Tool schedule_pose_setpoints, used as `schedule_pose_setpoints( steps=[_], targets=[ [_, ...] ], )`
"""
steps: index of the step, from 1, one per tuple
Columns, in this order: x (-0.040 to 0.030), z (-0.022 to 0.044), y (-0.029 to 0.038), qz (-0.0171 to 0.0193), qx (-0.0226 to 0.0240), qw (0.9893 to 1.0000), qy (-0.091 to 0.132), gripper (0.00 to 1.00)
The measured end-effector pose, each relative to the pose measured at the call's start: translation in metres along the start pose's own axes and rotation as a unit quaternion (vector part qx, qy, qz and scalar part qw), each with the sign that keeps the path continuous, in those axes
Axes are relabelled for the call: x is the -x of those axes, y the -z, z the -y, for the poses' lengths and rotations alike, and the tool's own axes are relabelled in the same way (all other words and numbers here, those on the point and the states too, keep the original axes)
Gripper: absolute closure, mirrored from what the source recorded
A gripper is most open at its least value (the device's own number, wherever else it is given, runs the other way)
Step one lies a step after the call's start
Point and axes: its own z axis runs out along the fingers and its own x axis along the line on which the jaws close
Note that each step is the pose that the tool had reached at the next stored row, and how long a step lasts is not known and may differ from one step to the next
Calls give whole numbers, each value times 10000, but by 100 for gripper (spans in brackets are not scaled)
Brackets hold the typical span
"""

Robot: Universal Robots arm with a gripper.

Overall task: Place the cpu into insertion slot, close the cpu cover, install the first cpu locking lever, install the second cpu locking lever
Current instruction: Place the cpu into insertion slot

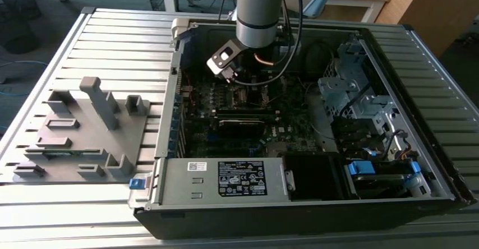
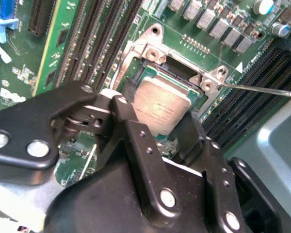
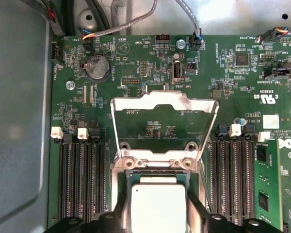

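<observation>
A slatted silvery metal table (image 1: pixel 112 41) carries an open black-and-grey computer case (image 1: pixel 419 52), lying on its side with its innards facing up. A flat grey plastic fixture plate with upright pegs (image 1: pixel 82 142) sits beside the case on the exterior view's left. The light-blue and grey robot arm (image 1: pixel 261 13) reaches down into the case towards the far end of the green motherboard (image 3: pixel 150 63). The black two-fingered gripper (image 2: pixel 160 116) hangs low over the board. Its fingers (image 3: pixel 119 217) are clenched on opposite edges of the cpu (image 3: pixel 158 206), a small flat square chip with a dull pale grey top. The cpu lies flat between them, right at the square black-rimmed insertion slot (image 3: pixel 157 174); whether it already rests in the slot or hangs just above it I cannot tell. In the second wrist view its edges look nearly square with the slot's rim, perhaps a touch skewed. The cpu cover (image 3: pixel 165 101), a thin silvery metal frame with a large open window, stands swung up on its hinge just beyond the slot, on the side away from the fingers, so the slot is uncovered. A thin silvery rod (image 2: pixel 262 89), probably a locking lever, juts out loose beside the slot's corner.
</observation>
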Motion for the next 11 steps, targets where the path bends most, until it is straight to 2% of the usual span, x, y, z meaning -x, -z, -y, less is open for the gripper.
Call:
schedule_pose_setpoints(
  steps=[1,3,7,11],
  targets=[
    [0,0,0,1,0,10000,0,45],
    [2,1,3,6,-3,10000,0,33],
    [3,1,13,8,-4,10000,0,33],
    [1,-2,64,7,-4,10000,0,33]
  ],
)
